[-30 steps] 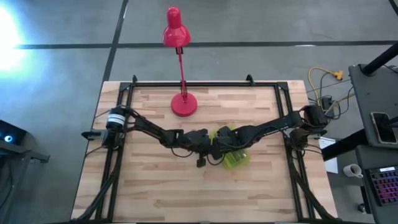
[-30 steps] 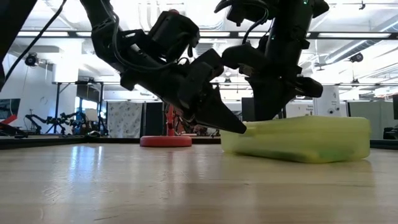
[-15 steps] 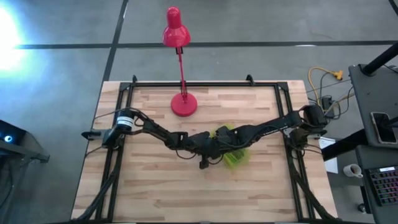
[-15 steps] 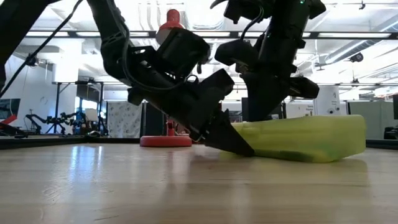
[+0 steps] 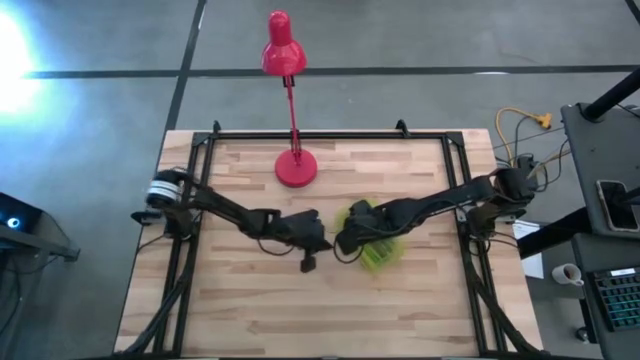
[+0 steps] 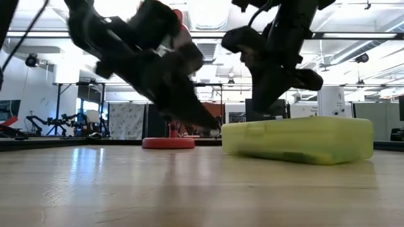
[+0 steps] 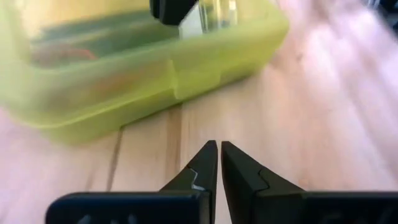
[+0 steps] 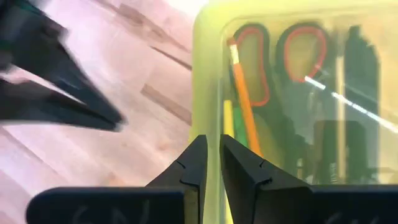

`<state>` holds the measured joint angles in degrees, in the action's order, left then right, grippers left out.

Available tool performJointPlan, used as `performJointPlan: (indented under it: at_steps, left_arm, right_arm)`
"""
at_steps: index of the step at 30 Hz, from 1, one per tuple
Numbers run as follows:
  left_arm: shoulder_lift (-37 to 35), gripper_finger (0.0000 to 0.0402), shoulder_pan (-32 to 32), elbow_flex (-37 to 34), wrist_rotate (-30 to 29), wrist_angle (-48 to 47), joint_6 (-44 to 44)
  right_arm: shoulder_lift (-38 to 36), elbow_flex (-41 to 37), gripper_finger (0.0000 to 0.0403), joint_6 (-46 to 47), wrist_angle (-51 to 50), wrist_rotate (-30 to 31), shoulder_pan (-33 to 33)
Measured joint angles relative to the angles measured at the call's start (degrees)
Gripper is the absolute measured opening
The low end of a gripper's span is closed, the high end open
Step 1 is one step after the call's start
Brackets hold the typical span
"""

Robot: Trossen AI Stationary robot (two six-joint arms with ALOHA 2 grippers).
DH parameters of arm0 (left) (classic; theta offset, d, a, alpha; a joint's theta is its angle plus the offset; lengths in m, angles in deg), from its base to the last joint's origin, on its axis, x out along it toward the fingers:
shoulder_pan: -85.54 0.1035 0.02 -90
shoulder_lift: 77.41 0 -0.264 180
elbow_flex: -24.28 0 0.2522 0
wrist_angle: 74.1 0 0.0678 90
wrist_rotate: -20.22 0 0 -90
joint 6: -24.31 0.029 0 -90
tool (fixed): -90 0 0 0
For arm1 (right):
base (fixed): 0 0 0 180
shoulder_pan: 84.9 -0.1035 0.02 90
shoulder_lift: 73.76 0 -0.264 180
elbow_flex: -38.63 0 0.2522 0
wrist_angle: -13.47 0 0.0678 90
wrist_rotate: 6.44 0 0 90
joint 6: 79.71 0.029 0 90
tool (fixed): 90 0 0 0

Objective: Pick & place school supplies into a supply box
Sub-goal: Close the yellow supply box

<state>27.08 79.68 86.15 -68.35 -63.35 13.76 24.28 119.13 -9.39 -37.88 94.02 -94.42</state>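
Resting flat on tabletop (image 5: 240, 300): supply box (image 6: 297, 139), lid closed, scissors (image 8: 280, 59) and pencils (image 8: 244, 99) visible inside. Left gripper (image 5: 308, 262) just beside box, fingers pressed together, empty. Right gripper (image 8: 211, 155) over box lid, fingers nearly together, holding nothing.

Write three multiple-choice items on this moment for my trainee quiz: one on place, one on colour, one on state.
1. Where does the red desk lamp stand?
A. at the table's far edge
B. inside the box
C. on the floor

2. What colour are the scissor handles seen through the lid?
A. blue
B. red
C. white

3. How is the translucent yellow-green plastic supply box?
A. lid closed, flat on the wooden table
B. lid wide open
C. lifted in the air

Answers: 1 A, its base sits there in the high view; 2 B, the right wrist view shows red loops; 3 A, the low view shows it flat.
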Motion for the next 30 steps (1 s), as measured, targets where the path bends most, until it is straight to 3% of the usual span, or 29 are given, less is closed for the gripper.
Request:
performJointPlan:
  at_steps: [6,11,18,22,26,30]
  left_arm:
    - [-13.67,0.0006,-0.19,-8.84,-2.14,0.1,-5.14]
    - [-26.52,0.0006,-0.21,-15.79,-3.61,-0.18,-10.5]
    - [-40.24,0.0006,-0.1,-21.77,-6.63,0.06,-19.45]
    - [-43.71,0.0006,-0.1,-23.66,-8.37,-0.12,-25.19]
    - [-43.82,0.0006,-0.1,-24.19,-8.56,-0.15,-32.16]
    - [-43.01,0.0006,-0.23,-23.7,-8.5,0.03,-39.17]
  right_arm:
    - [-3.16,0.16,0.0038,-5.12,-0.42,2.43,-0.37]
    - [-7.38,1.52,0.0038,-11.83,-0.16,9.03,-2.34]
    - [-13.62,0.82,0.0038,-13.18,-3.74,13.58,-4.17]
    - [-15.32,0.07,0.0038,-9.68,-6.57,13.63,-4.55]
    - [-15.18,-0.4,0.0038,-3.37,-11.85,12.8,-5.25]
    - [-14.36,-2.8,0.0038,0.81,-10.91,9.61,-5.51]
